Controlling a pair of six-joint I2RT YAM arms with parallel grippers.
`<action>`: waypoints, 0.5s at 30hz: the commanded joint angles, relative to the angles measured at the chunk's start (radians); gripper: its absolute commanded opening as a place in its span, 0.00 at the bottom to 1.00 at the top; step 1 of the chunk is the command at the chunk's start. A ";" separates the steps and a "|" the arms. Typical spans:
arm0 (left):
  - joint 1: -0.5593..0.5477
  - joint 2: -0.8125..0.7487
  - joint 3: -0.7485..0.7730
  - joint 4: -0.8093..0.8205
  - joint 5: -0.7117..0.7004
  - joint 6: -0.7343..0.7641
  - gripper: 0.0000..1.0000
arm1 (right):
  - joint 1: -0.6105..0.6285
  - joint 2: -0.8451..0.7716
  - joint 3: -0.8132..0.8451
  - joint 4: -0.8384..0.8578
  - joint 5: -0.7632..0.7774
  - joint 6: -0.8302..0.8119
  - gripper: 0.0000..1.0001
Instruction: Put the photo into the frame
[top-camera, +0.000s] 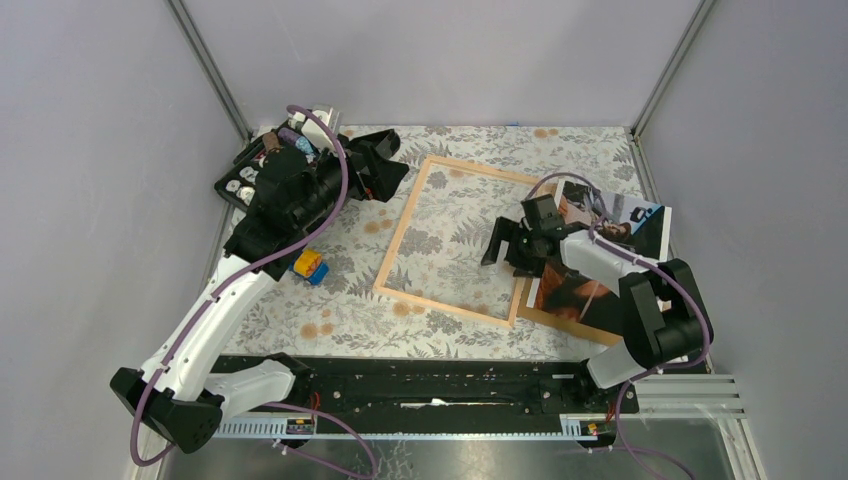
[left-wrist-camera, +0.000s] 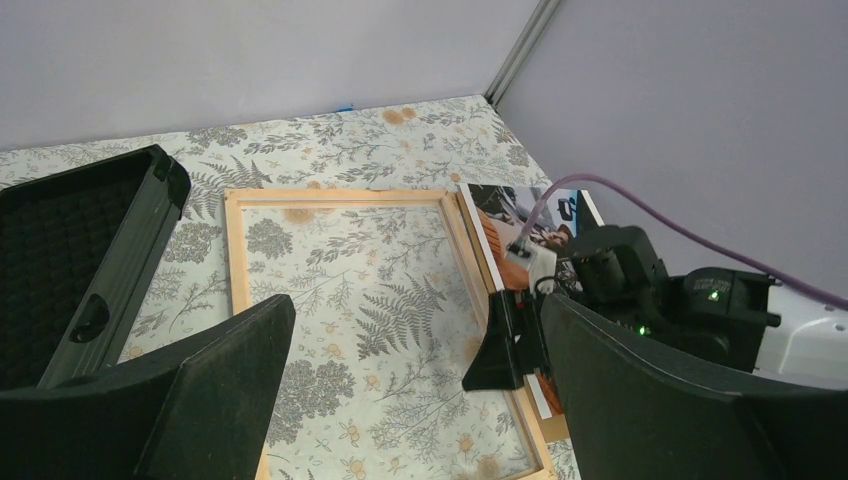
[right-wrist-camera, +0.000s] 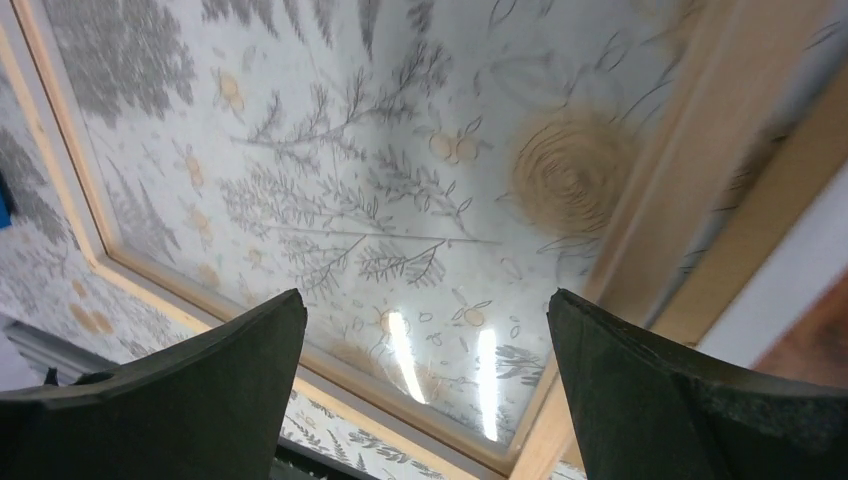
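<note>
Though wide and empty, left tool (left-wrist-camera: 417, 310) and right tool (right-wrist-camera: 426, 300) over fern-print tablecloth (top-camera: 340, 310), lilac walls (top-camera: 440, 60) around.

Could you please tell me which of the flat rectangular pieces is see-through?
The pale wooden picture frame: the floral tablecloth shows through its centre, whereas the dark glossy photo beside it is opaque.

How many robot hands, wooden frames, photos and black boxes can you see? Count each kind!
robot hands: 2, the left gripper and the right gripper
frame: 1
photo: 1
black case: 1
Total: 5
</note>
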 joint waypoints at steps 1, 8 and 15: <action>0.001 0.006 0.000 0.058 0.018 -0.008 0.99 | 0.035 -0.023 -0.076 0.082 -0.089 0.036 0.98; -0.003 0.006 -0.001 0.058 0.016 -0.008 0.99 | 0.040 -0.004 -0.116 0.107 -0.086 0.039 0.98; -0.010 0.001 -0.002 0.058 0.002 0.002 0.99 | 0.044 -0.072 -0.051 0.034 -0.058 0.015 0.98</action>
